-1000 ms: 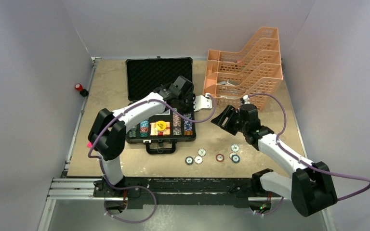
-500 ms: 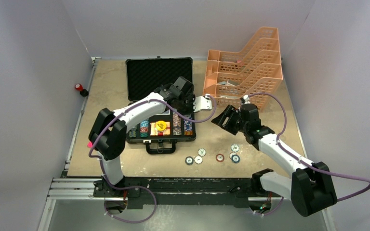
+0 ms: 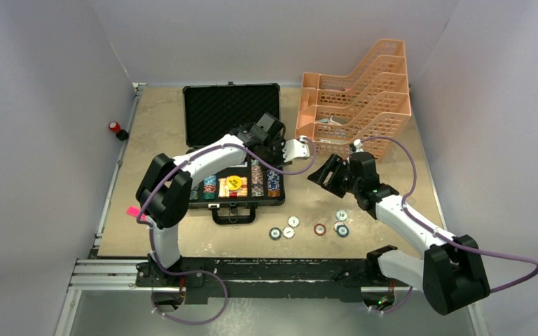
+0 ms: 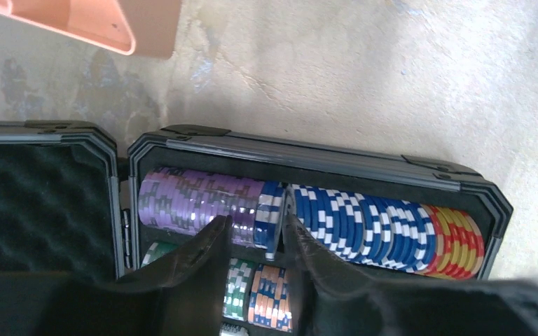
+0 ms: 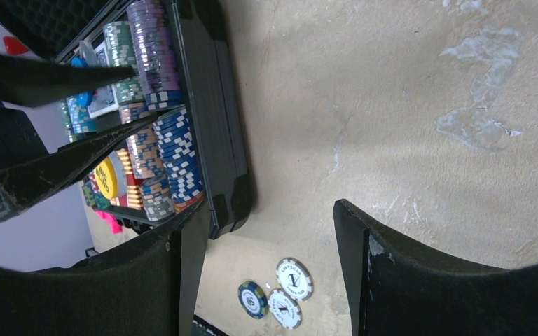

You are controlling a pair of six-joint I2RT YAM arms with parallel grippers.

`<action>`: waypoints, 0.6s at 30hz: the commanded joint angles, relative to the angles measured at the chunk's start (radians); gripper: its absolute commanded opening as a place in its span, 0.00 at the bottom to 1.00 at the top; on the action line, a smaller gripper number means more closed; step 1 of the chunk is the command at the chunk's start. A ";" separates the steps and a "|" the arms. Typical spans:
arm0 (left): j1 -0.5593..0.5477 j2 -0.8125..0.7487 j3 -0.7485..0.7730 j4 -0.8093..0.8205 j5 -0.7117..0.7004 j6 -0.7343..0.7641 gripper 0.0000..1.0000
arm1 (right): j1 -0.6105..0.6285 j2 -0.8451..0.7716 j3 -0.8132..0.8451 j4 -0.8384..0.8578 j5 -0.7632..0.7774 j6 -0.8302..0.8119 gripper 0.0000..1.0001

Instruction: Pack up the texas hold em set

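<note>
The black briefcase (image 3: 235, 203) lies open, its foam lid (image 3: 231, 112) flat behind it. Rows of chips and a yellow dealer button (image 3: 234, 183) fill the base. My left gripper (image 3: 269, 150) hangs over the far right chip row. In the left wrist view its jaws (image 4: 253, 225) stand a little apart, straddling a blue-and-white chip (image 4: 272, 217) that stands slightly out of the row between purple and blue chips. My right gripper (image 3: 322, 173) is open and empty above bare table, right of the case. Several loose chips (image 3: 293, 221) lie in front; three show between its fingers (image 5: 284, 294).
The peach lattice tray rack (image 3: 357, 91) stands at the back right, its corner close to my left wrist (image 4: 105, 21). A pink marker (image 3: 133, 211) lies left of the case by my left arm. A red button (image 3: 115, 127) sits off the table's left edge.
My left arm's elbow has swung a little to the right while its gripper stayed over the far right chip row. The right arm and the loose chips have not moved.
</note>
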 commanded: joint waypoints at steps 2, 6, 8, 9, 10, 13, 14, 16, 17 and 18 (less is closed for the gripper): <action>-0.001 -0.006 0.086 0.008 -0.030 -0.065 0.42 | -0.005 -0.014 -0.004 0.016 -0.004 -0.017 0.68; -0.002 -0.051 0.085 0.012 0.004 -0.074 0.36 | -0.005 -0.014 0.003 0.001 0.012 -0.022 0.68; -0.001 -0.071 0.067 0.015 0.035 -0.073 0.30 | -0.005 -0.013 0.014 -0.025 0.029 -0.033 0.67; -0.001 -0.079 0.053 0.018 0.050 -0.069 0.27 | -0.005 -0.015 0.020 -0.035 0.038 -0.038 0.67; -0.002 -0.082 0.040 0.021 0.060 -0.068 0.24 | -0.005 -0.017 0.022 -0.043 0.047 -0.044 0.68; -0.001 -0.077 0.015 0.010 0.075 -0.071 0.18 | -0.004 -0.022 0.025 -0.051 0.057 -0.050 0.68; -0.001 -0.072 0.012 0.004 0.078 -0.072 0.18 | -0.005 -0.023 0.024 -0.052 0.057 -0.050 0.68; 0.000 -0.062 0.002 0.000 0.076 -0.079 0.17 | -0.005 -0.026 0.020 -0.051 0.054 -0.045 0.68; 0.000 -0.060 -0.006 0.007 0.071 -0.088 0.16 | -0.005 -0.026 0.018 -0.051 0.054 -0.041 0.68; 0.000 -0.057 -0.015 0.019 0.065 -0.097 0.14 | -0.004 -0.026 0.016 -0.050 0.052 -0.040 0.68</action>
